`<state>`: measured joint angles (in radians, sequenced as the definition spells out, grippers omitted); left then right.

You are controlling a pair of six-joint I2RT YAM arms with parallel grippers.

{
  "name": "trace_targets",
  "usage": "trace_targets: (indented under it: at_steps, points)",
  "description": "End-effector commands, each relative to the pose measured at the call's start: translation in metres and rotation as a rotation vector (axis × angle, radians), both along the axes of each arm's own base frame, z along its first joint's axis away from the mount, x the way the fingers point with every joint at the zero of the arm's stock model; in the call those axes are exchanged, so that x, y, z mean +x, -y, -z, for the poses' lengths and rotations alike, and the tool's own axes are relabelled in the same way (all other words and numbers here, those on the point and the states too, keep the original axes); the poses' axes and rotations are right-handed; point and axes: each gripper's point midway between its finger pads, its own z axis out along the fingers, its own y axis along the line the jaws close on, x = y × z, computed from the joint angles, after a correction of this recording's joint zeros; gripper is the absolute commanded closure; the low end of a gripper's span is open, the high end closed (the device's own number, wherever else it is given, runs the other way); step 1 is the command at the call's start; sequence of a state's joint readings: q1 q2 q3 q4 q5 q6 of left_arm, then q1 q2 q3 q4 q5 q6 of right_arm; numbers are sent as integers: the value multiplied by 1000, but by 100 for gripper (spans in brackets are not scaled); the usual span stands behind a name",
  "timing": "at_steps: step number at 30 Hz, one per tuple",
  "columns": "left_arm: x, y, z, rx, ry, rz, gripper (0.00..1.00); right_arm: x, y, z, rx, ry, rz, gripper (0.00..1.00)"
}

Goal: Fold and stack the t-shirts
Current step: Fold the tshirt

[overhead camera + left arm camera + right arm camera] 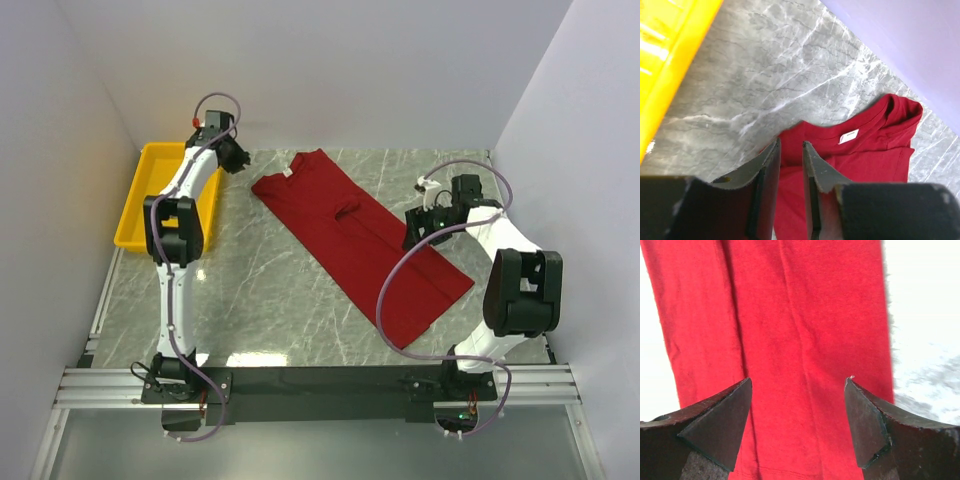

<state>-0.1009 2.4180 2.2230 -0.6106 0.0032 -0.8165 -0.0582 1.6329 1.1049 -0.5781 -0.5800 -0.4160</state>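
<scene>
Dark red cloth, the short-sleeved t-shirt (355, 240) lies folded into a long narrow strip, diagonal on the grey marble table (260, 300), with its white neck label (848, 136) at the far end. The lengthwise fold looks done; next, I judge, it needs folding end to end. The left gripper (791, 145) hovers by the collar, jaws a crack apart and empty. The right gripper (797, 382) gapes wide over the middle, holding nothing.

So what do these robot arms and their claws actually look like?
The left arm and right arm are both white tubes joined by chunky black joint blocks. A thin greyish-purple cable loops loosely along each one. The left claw and right claw each have two dark, wedge-shaped fingers that taper towards the tips.
</scene>
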Motion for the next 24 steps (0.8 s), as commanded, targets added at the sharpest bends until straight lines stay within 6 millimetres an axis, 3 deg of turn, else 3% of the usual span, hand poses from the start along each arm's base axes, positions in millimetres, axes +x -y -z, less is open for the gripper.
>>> trace_targets:
  at_steps: [1, 2, 4, 5, 6, 7, 8, 9, 10, 11, 12, 13, 14, 16, 17, 18, 20, 21, 22, 24]
  points:
    - [-1, 1, -46, -23, 97, 30, 70, 5, 6, -21, -58, 99, -27, 19]
    - [-5, 3, -66, -17, 136, 59, 70, 5, 7, -21, -69, 107, -33, 19]
    - [-20, 10, -63, -31, 126, 116, 70, 5, 11, -25, -95, 139, -66, 18]
    - [-26, 12, -92, -20, 198, 152, 69, 3, 12, -26, -103, 143, -79, 18]
    - [-43, 15, -74, -25, 159, 180, 66, 1, 14, -28, -111, 159, -96, 17]
    - [-52, 16, -79, -20, 175, 192, 65, -2, 16, -27, -127, 179, -144, 17]
    - [-61, 17, -118, -1, 285, 212, 63, -4, 18, -28, -137, 194, -163, 16]
    - [-82, 14, -93, 10, 236, 215, 59, -7, 24, -29, -146, 210, -174, 16]
    - [-99, 12, -126, 18, 314, 212, 58, -9, 29, -29, -165, 236, -212, 15]
    - [-107, 12, -136, 22, 365, 213, 55, -9, 33, -32, -174, 256, -223, 15]
    - [-129, 11, -108, 15, 321, 212, 49, -11, 41, -32, -182, 261, -221, 15]
    - [-148, 12, -131, -5, 381, 220, 45, -14, 45, -31, -194, 263, -247, 15]
    - [-166, 12, -106, -40, 358, 208, 35, -13, 49, -34, -196, 274, -254, 15]
    - [-187, 16, -96, -100, 361, 204, 28, -17, 64, -32, -213, 256, -254, 14]
    - [-199, 21, -100, -178, 371, 205, 26, -18, 71, -26, -223, 227, -248, 14]
    - [-213, 24, -76, -218, 327, 212, 26, -16, 78, -26, -237, 219, -244, 14]
    - [-229, 34, -66, -290, 294, 226, 27, -23, 93, -11, -237, 139, -224, 14]
    - [-242, 38, -48, -313, 252, 226, 28, -23, 100, -8, -250, 116, -211, 15]
    - [-247, 43, -53, -328, 281, 239, 28, -25, 107, -4, -246, 86, -183, 15]
    - [-265, 62, -43, -347, 246, 268, 29, -30, 113, 9, -240, 28, -164, 15]
